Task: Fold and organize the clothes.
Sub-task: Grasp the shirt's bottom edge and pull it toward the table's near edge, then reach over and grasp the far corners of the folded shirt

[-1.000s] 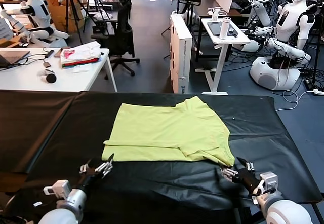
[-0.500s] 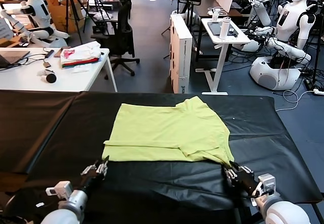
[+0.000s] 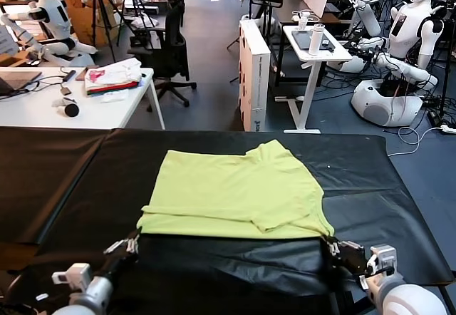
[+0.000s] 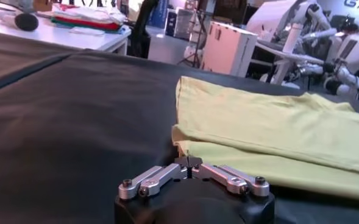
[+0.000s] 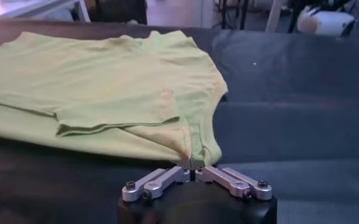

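The clothes are one lime yellow-green T-shirt [image 3: 235,190] lying flat on the black table [image 3: 64,179], partly folded, neck toward the right. My left gripper [image 3: 132,243] is shut on the shirt's near left corner [image 4: 182,145]; the left wrist view has its fingertips [image 4: 188,162] pressed together at the hem. Over at the near right corner, my right gripper [image 3: 332,244] is also shut. In the right wrist view a fold of the yellow-green fabric [image 5: 194,143] is pinched in the right gripper [image 5: 191,166].
A white desk [image 3: 43,108] stands beyond the table at far left with a white-pink-red pile [image 3: 112,77]. An office chair [image 3: 169,51], a white box [image 3: 254,69] and parked robots [image 3: 399,51] stand behind. Bare black cloth lies on both sides of the shirt.
Both grippers went from open to shut on the shirt's near corners. They have drawn back toward me, and the shirt's near edge has slid with them.
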Motion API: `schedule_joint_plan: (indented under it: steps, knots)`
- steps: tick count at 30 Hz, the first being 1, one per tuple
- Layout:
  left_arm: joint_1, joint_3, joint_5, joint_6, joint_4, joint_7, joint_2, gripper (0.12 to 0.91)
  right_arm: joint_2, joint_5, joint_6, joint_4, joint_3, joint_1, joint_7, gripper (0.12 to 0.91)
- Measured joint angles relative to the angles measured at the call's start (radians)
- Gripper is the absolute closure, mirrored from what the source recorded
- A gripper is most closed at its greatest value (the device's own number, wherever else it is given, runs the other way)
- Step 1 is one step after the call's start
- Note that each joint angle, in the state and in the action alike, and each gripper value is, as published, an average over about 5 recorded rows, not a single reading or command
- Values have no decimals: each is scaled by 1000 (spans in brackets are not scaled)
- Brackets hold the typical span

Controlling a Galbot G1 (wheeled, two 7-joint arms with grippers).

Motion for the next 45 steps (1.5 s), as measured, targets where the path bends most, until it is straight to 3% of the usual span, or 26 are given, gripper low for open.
schedule_joint_plan:
  steps: [14,16,18,21,27,29,32,37,43,45]
  knots:
    - [122,-58,9,-16,-34,0,31,882,-29,2,-17,46,-3,-62,6,881]
    - [128,-60,9,-13,-37,-4,28,882,-33,2,-21,50,1,-64,3,833]
    - [134,-63,8,-9,-44,-11,25,874,-34,4,-23,57,5,-68,0,728]
    - [146,-71,-3,1,-58,-28,18,774,-37,13,-32,71,13,-78,0,540]
    - [177,-105,-44,53,-99,-87,18,406,-60,70,-49,114,50,-84,3,216]
    - [181,-122,-65,71,-109,-103,25,276,-66,104,-42,116,64,-61,3,149]
    - [167,-151,-93,101,-117,-113,37,155,-67,146,-28,93,67,15,-3,122]
    - [71,-167,-106,163,-109,-116,59,124,-32,167,-43,-28,0,244,-7,118]
    - [-147,-120,-239,294,-66,-197,91,123,35,163,-95,-209,-162,545,9,118]
    - [-224,-101,-298,333,-43,-207,105,123,55,156,-106,-269,-219,636,11,118]
